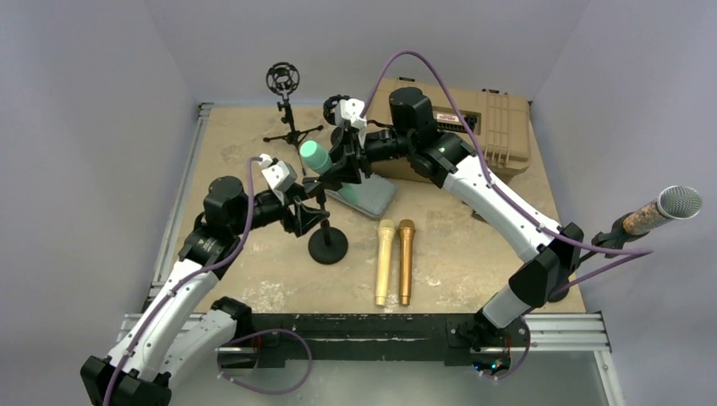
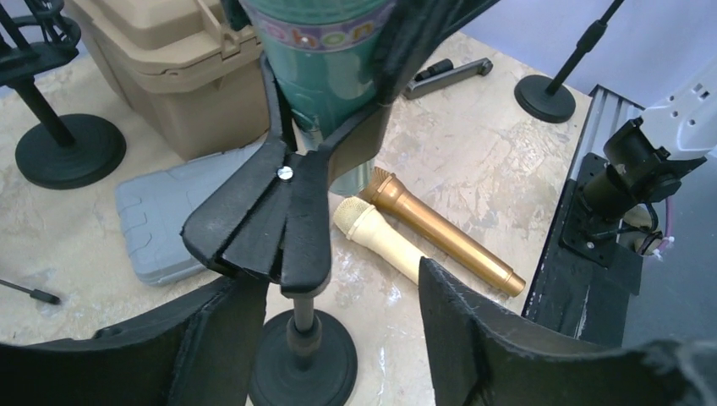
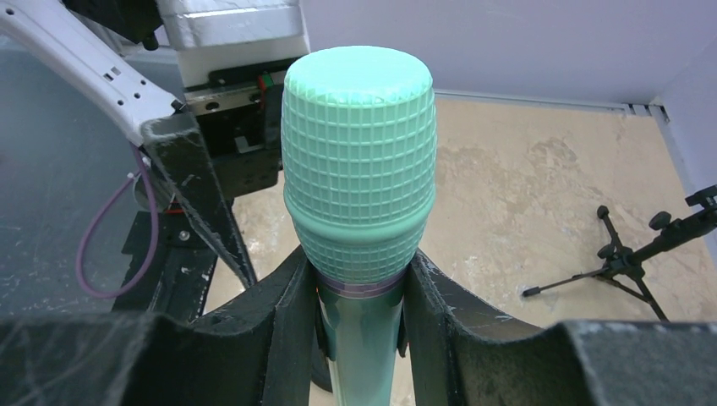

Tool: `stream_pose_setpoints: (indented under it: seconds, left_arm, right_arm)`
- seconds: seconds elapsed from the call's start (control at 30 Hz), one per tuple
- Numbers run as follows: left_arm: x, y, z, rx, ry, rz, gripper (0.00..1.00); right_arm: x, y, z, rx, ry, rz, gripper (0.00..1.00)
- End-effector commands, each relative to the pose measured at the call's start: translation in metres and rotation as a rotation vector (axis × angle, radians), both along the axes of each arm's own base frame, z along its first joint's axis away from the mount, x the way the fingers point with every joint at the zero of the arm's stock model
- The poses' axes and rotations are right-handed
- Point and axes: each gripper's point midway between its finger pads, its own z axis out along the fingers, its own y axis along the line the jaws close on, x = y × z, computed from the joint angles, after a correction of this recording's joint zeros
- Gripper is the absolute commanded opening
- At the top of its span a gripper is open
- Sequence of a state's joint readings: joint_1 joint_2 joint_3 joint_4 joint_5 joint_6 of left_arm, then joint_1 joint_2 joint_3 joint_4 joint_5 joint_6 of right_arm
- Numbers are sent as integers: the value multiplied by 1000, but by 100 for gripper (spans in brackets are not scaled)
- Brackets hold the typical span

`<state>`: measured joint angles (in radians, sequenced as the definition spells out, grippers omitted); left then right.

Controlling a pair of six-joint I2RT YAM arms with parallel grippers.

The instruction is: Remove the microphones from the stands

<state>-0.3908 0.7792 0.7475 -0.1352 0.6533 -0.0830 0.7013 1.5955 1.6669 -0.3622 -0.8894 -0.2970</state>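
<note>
Right claw point(image 3: 357, 292) tight, left point(image 2: 338, 292) seemingly ajar

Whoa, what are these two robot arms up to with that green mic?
They are working on getting the green microphone off its stand. The right arm's fingers are clamped on the microphone just below its head, while its body sits in the stand's clip. The left arm's fingers are open on either side of that clip, not gripping it. The microphone is not yet out of the stand.

Partly seen: the microphone point(image 2: 325, 68)
Its head runs off the upper edge of the left wrist view, its printed lettering half cropped.
</note>
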Motion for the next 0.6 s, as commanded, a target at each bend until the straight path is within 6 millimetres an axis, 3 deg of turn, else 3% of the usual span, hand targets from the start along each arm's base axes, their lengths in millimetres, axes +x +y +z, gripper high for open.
stream_pose_setpoints:
  seconds: [0.0,0.4,0.57]
  left_arm:
    - [11,-3,32,-34,-146,-4,60]
    - [25,1,52,-92,-159,26,56]
    - [24,11,53,-74,-183,76,66]
  right_arm:
    - [-11,1,-20,-42,51,24,0]
    - [-11,1,-18,-32,50,24,0]
    - [-11,1,-16,-29,51,22,0]
